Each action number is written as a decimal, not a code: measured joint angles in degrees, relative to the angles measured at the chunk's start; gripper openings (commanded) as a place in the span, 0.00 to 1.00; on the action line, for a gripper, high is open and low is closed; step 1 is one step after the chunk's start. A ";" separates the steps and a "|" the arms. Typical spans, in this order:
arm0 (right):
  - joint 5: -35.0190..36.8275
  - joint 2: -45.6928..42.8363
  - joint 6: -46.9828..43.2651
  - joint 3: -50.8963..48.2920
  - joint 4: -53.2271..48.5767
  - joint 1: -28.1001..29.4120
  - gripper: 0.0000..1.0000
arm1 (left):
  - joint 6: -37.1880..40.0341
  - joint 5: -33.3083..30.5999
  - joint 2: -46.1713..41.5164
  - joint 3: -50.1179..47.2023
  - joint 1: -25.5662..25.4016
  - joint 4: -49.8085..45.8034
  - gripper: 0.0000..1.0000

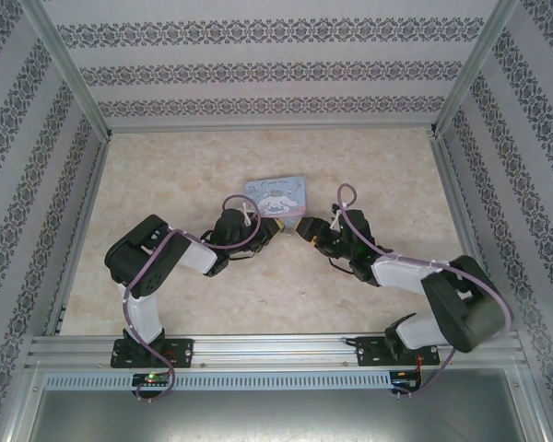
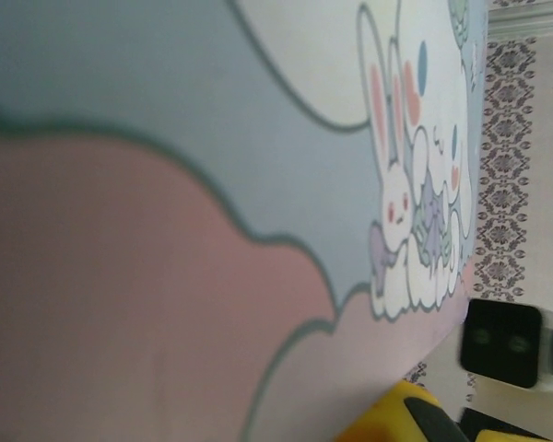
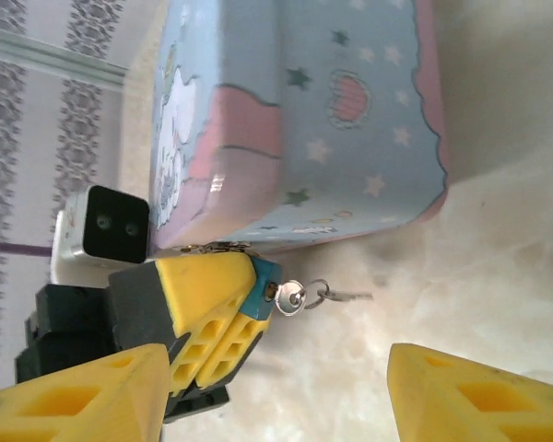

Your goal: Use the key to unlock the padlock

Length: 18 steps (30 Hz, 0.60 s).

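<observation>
The left gripper [image 3: 240, 308] has its yellow plastic fingers [image 3: 203, 285] closed on the small teal-tinted dark grey padlock [image 3: 262, 289], held at their tips just below the lower edge of the light blue rectangular tin box [image 3: 350, 138]; whether padlock and tin touch cannot be told; a silvery metal loop [image 3: 291, 296] projects from the padlock's free end; just beyond it come a small wire ring [image 3: 317, 293] and the tiny thin dull-metal key [image 3: 350, 296], in line over the pale marbled table [image 3: 498, 276] beside the tin; the right gripper [image 3: 281, 368] stands part open, on the near side of the tin, apart from padlock and key; the tin is printed with a white cartoon rabbit, stars and pink cloud borders; faint marks near its lower edge are too small to read; its lid is on, so its inside is hidden.
</observation>
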 measured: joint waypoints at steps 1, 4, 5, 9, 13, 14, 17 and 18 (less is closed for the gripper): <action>2.05 -1.14 -3.32 1.42 -3.58 1.38 0.63 | 0.20 0.20 -0.28 0.24 0.00 -1.01 0.00; 8.52 -2.97 -13.14 5.64 -11.91 6.12 0.60 | 0.61 1.11 -1.29 1.09 0.11 -4.52 0.00; 10.51 -3.04 -15.87 6.60 -13.62 7.43 0.58 | 0.76 1.46 -1.70 1.44 0.20 -5.90 0.00; 17.94 -2.12 -24.57 7.80 -18.51 10.78 0.48 | 1.51 2.84 -2.69 3.06 0.31 -10.47 0.00; 22.38 0.66 -30.99 7.80 -20.28 12.50 0.43 | 1.92 4.07 -3.61 4.33 0.31 -14.21 0.00; 23.08 1.20 -32.26 7.80 -20.35 12.85 0.42 | 1.97 4.28 -3.80 4.57 0.31 -14.99 0.00; 24.55 3.02 -35.60 7.80 -20.17 14.14 0.42 | 2.19 5.14 -4.37 5.20 0.31 -16.92 0.00; 24.87 3.63 -36.48 7.82 -20.04 14.51 0.42 | 2.32 5.38 -4.57 5.42 0.31 -17.62 0.00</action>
